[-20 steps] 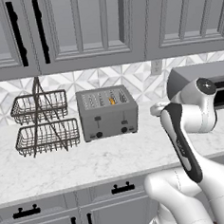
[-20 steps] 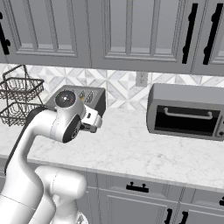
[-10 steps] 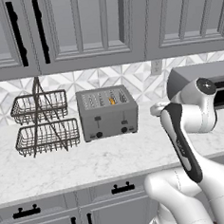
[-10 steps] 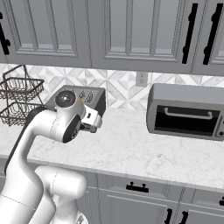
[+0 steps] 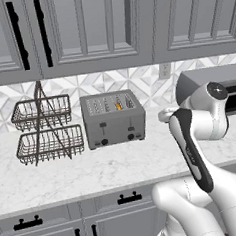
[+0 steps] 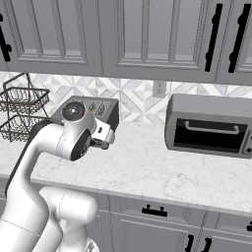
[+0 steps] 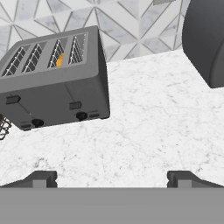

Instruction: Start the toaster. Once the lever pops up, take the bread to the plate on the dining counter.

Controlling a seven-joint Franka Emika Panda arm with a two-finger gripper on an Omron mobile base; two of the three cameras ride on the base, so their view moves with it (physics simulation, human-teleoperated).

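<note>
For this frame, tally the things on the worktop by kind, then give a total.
Toasters: 1, the grey four-slot toaster
Bread slices: 1, the bread in a toaster slot
Wire basket racks: 1, the two-tier rack
Toaster ovens: 1, the dark oven
Total: 4

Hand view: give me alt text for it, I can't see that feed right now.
A grey four-slot toaster sits tilted at upper left on a white marble worktop, an orange edge of bread showing in one slot and the left black lever up, the right one down. The open gripper hangs short of it, with a dark oven-like appliance at upper right.
</note>
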